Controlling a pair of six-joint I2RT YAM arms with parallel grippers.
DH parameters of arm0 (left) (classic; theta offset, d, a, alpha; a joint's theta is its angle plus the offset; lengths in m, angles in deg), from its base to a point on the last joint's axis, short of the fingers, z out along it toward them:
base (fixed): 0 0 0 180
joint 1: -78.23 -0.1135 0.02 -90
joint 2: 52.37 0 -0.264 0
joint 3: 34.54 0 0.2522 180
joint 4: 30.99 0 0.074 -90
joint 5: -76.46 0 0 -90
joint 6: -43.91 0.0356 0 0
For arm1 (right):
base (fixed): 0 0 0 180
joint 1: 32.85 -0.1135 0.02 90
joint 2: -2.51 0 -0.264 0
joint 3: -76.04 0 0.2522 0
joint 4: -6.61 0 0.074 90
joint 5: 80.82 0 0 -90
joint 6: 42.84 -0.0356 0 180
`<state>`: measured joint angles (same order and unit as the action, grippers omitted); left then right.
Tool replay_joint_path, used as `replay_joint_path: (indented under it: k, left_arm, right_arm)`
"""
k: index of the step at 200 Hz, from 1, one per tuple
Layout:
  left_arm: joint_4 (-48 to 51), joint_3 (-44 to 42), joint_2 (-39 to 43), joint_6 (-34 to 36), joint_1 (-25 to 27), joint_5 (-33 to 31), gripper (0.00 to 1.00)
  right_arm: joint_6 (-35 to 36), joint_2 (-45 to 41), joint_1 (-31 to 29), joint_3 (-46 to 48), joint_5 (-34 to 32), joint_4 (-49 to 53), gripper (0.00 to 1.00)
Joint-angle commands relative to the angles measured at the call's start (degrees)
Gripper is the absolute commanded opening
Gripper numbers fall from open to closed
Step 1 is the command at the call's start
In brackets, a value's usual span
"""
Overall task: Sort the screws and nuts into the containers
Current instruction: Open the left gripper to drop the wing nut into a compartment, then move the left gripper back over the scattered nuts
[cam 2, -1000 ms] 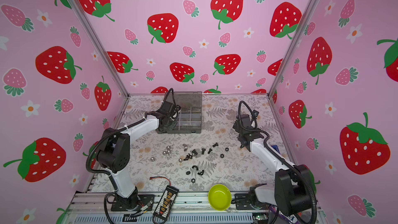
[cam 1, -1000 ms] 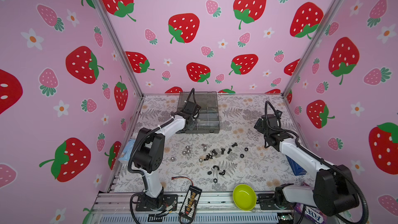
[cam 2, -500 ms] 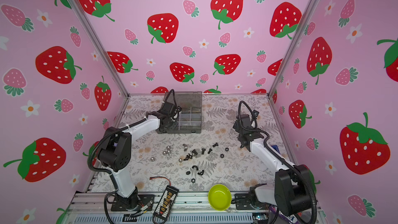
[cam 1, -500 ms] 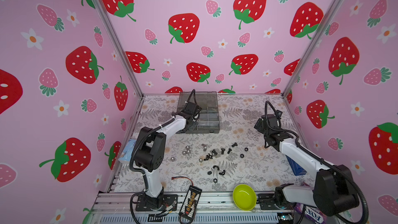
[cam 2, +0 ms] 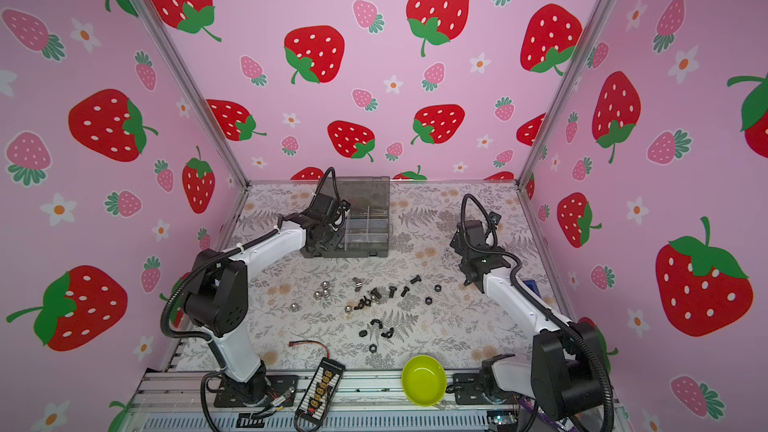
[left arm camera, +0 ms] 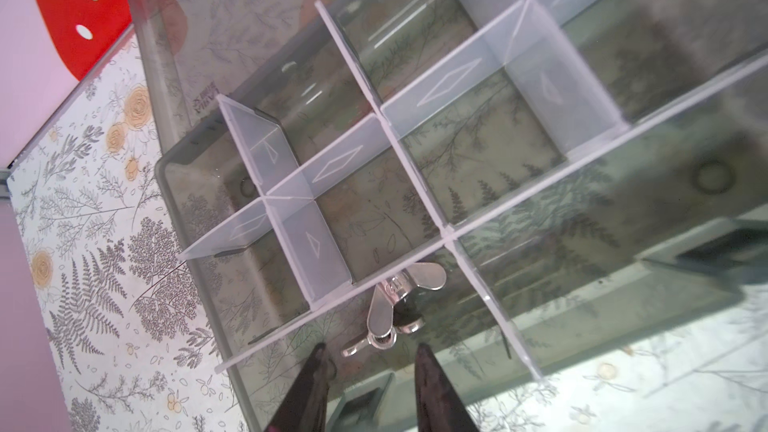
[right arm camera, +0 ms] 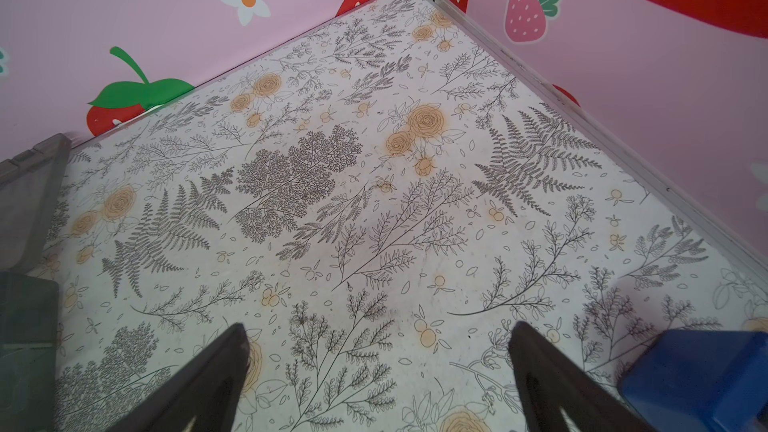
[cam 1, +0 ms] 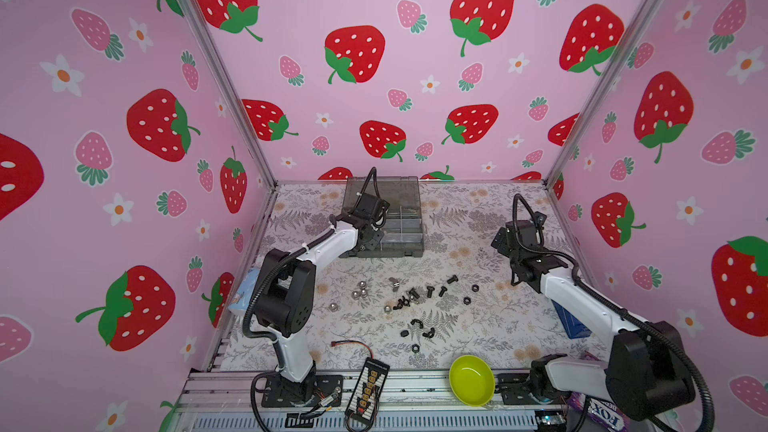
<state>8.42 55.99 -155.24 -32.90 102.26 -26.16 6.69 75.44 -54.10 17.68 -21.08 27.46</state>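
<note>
The smoky-grey organizer box (cam 1: 401,224) (cam 2: 368,226) with its containers stands open at the back of the table. My left gripper (left arm camera: 370,347) hangs over a front compartment (left arm camera: 415,326), open, with nothing between its fingers. Silver wing nuts (left arm camera: 395,299) lie in that compartment just past the fingertips. On the table in both top views lie black screws (cam 1: 430,292) (cam 2: 392,292), black nuts (cam 1: 475,287) (cam 2: 436,287) and round silver nuts (cam 1: 362,284) (cam 2: 325,284). My right gripper (right arm camera: 378,338) (cam 1: 505,243) stands wide open and empty above bare floral table.
A lime-green bowl (cam 1: 471,380) sits at the front edge beside a black connector board (cam 1: 368,384) and a red-and-black wire (cam 1: 349,342). A blue box (right arm camera: 698,371) (cam 1: 571,322) lies near my right arm. Pink walls close three sides.
My left arm has shifted very slightly over the organizer box. The right arm and the loose parts on the table have stayed where they were.
</note>
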Motion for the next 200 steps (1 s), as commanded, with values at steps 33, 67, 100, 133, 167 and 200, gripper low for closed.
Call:
replay_joint_path:
  k: [33,67,100,133,167,200]
  left_arm:
    - [5.64,-3.29,9.41,-15.60,4.49,2.33,0.38]
    - [6.24,-8.68,11.94,-33.59,6.39,6.34,0.42]
    - [4.83,-12.52,11.27,-42.42,12.76,4.85,0.42]
    - [4.00,-13.88,9.06,-48.22,17.86,4.58,0.43]
    - [2.98,-16.53,7.22,-51.14,19.28,7.04,0.47]
    - [2.28,-17.71,5.89,-51.53,19.91,7.70,0.48]
  right_arm:
    - [-0.66,-0.43,-0.19,0.54,-1.21,0.25,1.00]
    - [-0.66,0.04,-0.23,0.74,-0.55,-0.58,1.00]
    - [-0.74,0.11,-0.23,1.08,-0.22,-0.68,1.00]
    - [-0.23,-0.09,-0.19,1.18,-0.13,-0.73,1.00]
    - [-0.01,-0.56,-0.23,1.52,-0.59,-0.64,1.00]
    - [-0.14,-0.65,-0.19,2.15,-0.50,-1.28,1.00]
